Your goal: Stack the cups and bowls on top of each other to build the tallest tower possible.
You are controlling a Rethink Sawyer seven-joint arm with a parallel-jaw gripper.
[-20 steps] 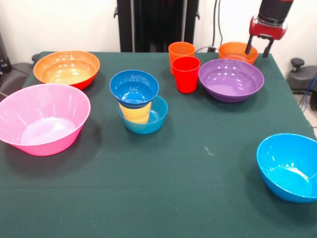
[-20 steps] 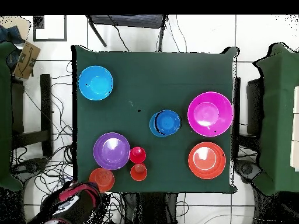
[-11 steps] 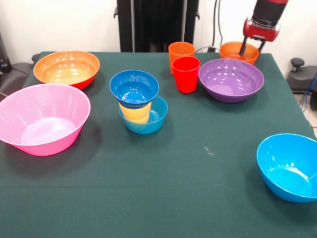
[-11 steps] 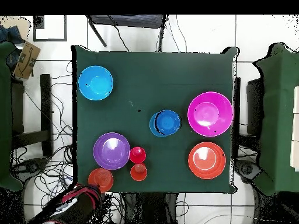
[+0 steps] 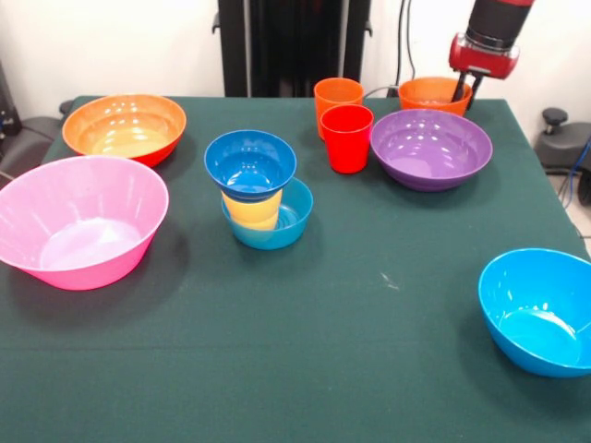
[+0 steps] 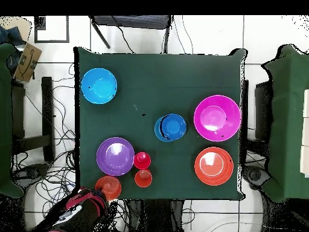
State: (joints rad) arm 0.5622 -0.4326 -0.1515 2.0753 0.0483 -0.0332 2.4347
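My gripper [image 5: 465, 92] is at the table's far right corner, its fingers straddling the right rim of the small orange bowl [image 5: 430, 93] and shut on it. Beside it lie the purple bowl [image 5: 431, 148], the red cup [image 5: 348, 137] and the orange cup [image 5: 337, 95]. The tower [image 5: 259, 189] stands mid-table: a small blue bowl [image 5: 250, 163] sits on the yellow cup [image 5: 251, 209], which sits in another small blue bowl [image 5: 277, 224]. In the overhead view the small orange bowl [image 6: 108, 186] sits at the table's bottom edge by my arm [image 6: 81, 208].
The large pink bowl [image 5: 81, 220] and the large orange bowl [image 5: 124, 125] sit at the left. The bright blue bowl [image 5: 540, 310] is at the near right. Chairs and cables surround the table [image 6: 157, 78] in the overhead view.
My gripper came in over the small orange bowl's rim and closed. The bowl has shifted a little to the left with it. Everything else is unmoved.
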